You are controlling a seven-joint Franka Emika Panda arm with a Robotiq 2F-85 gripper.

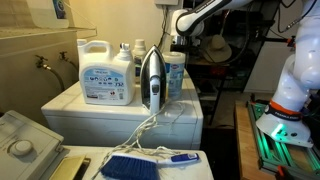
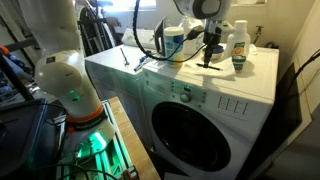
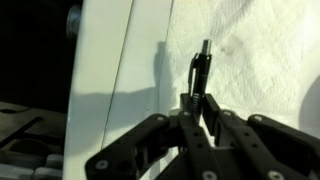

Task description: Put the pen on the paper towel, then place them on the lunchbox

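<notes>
The gripper (image 3: 197, 102) pinches 1 pen (image 3: 201, 65) tight between its jaws so it cannot fall. The tip points at the paper towel (image 3: 255, 45), upper right, probably to land there.

The pen (image 3: 198, 72) is above the paper towel (image 3: 255, 50) lying on the washer (image 3: 120, 55).

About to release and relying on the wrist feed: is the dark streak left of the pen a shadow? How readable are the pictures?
Wrist view: the streak is the pen's shadow on the white top; the gripper is a dark silhouette; the paper towel is bright, its texture visible. Both exterior views: dim, soft, with green glow at the robot base.
</notes>
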